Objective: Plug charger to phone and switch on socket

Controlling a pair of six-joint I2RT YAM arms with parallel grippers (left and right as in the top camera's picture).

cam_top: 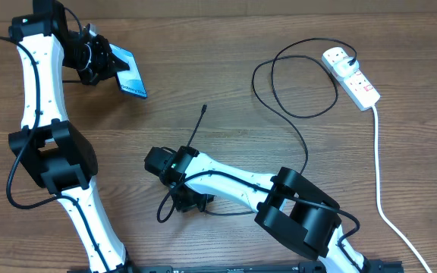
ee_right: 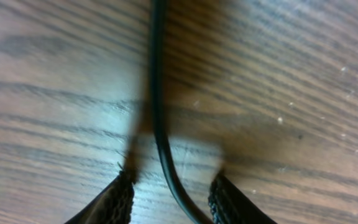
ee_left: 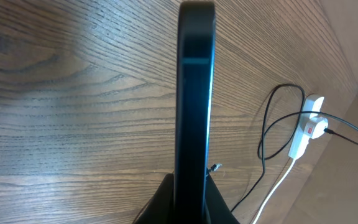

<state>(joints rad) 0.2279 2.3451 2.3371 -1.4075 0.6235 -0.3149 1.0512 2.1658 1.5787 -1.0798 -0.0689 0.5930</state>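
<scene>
1. Nearest the robot's base, the right fingers (ee_right: 114, 202) sit low over the surface (cam_top: 226, 45). They stand apart and straddle the charger (ee_right: 157, 93), with a gap on either side of the thin cable, so nothing is gripped.
2. The charger's end stretch runs lengthwise between those fingers. It leads away from the base and slightly right to the connector tip (cam_top: 205, 108), which lies well beyond them. The right arm is far nearer to it. Closing here would likely catch the cable well behind the tip.
3. Farther off to the left, the left fingers (ee_left: 160, 208) are clamped on one end of the phone (cam_top: 131, 74). The phone is tilted, and its free end points toward the middle of the surface. It is well apart from the tip, up and to the left of it. I cannot tell which edge bears the port.
4. Farthest, at the right, lies the socket (cam_top: 353, 76). The charger's plug (cam_top: 353, 55) appears seated at its far end. The switches are too small to read.
</scene>
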